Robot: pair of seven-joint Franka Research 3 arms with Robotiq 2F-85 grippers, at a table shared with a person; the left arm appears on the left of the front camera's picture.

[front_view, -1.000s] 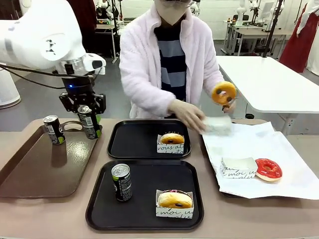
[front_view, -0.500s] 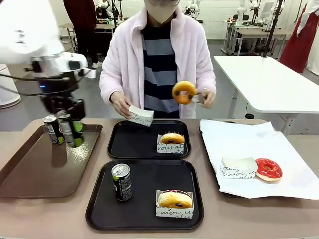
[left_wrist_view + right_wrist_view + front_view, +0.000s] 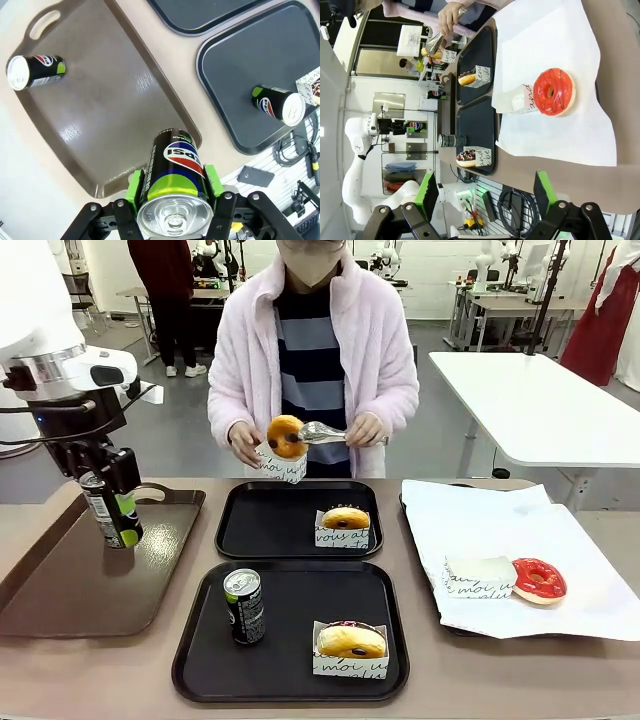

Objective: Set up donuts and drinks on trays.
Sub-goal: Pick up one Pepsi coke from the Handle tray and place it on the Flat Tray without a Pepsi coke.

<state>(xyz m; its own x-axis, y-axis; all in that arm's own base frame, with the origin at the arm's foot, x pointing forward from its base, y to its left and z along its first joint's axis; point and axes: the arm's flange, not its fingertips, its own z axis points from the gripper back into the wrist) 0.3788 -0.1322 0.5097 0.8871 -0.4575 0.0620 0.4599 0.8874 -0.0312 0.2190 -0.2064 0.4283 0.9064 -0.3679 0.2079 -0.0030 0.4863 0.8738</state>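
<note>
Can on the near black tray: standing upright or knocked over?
Upright. The can stands on its base on the near black tray, silver top facing up, left of the sleeved donut.

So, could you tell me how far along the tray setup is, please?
Done: the near tray has a can and a sleeved donut. In hand: the left gripper holds a second can over the brown tray; the person is sleeving a golden donut with tongs. Left: the far tray has a donut but no can, and a red donut waits on the paper.
</note>
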